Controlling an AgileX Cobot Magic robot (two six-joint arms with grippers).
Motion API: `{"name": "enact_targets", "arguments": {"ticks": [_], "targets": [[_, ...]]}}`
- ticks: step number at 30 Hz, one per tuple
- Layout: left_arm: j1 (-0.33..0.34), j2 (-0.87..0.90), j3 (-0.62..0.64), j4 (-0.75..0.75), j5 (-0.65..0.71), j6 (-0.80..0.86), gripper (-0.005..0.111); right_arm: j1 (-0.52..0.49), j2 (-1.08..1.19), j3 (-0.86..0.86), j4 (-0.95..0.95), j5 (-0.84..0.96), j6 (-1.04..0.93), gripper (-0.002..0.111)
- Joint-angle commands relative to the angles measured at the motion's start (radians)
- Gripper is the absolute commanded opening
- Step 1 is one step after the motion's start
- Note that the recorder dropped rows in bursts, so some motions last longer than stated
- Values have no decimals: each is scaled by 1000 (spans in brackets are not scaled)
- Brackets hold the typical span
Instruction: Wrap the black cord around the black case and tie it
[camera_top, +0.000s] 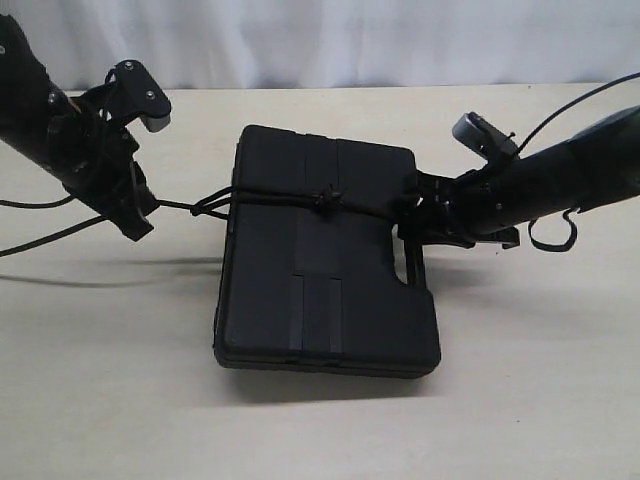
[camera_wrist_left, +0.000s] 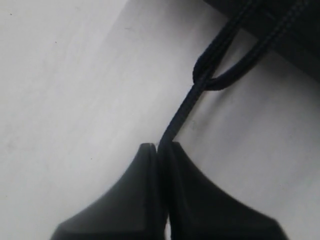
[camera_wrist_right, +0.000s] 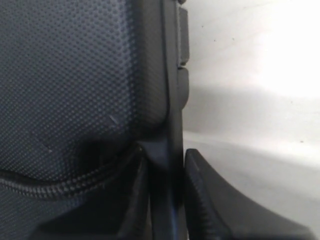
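Observation:
The black case (camera_top: 330, 270) is held tilted off the middle of the table by my right gripper. The black cord (camera_top: 280, 200) runs across its top with a small knot (camera_top: 327, 198) near the centre. From the case's left edge the cord leads out through a loop (camera_wrist_left: 212, 80) to my left gripper (camera_top: 147, 213), which is shut on the strand (camera_wrist_left: 177, 117) between its fingertips (camera_wrist_left: 159, 146). My right gripper (camera_top: 418, 226) is at the case's right side, by the handle cut-out. It is shut on the case's rim (camera_wrist_right: 170, 125), one finger in the cut-out and one outside (camera_wrist_right: 167, 156). The cord (camera_wrist_right: 60, 187) crosses the textured lid (camera_wrist_right: 75, 75) beside it.
The beige tabletop (camera_top: 120, 400) lies around the case on all sides. A white curtain (camera_top: 350, 40) hangs behind the table. The black cord's tail runs out at the far left below a thin robot cable, and another loops under the right arm (camera_top: 555, 235).

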Motion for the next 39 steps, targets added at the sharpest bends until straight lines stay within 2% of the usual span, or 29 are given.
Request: {"name": "enact_targets", "arguments": {"ticks": [1, 6, 10, 12, 16, 20, 25, 31, 35, 39], "targets": [[47, -3, 23, 125, -74, -6, 0, -40, -4, 3, -35, -183, 40, 19], [47, 46, 23, 125, -114, -9, 0, -40, -4, 3, -35, -183, 131, 19], [47, 47, 23, 96, -213, -9, 2, -40, -4, 3, -35, -188, 165, 19], [45, 48, 23, 82, -238, -9, 10, -40, -4, 3, -35, -191, 167, 19], [45, 72, 23, 71, -259, -9, 34, -40, -4, 3, -35, -200, 167, 19], [45, 85, 23, 71, -287, -9, 49, -40, -4, 3, -35, -220, 167, 19], [45, 67, 1, 71, -320, -9, 51, -38, 11, -53, -39, -194, 163, 19], [45, -22, -59, 42, -267, -26, 51, -38, 43, -119, -76, -117, 163, 19], [45, -86, -61, 18, -272, -167, 51, -38, 73, -122, -51, -96, 163, 19], [45, -127, -61, 18, -213, -296, 51, -38, 94, -124, -44, -67, 161, 20]]}}
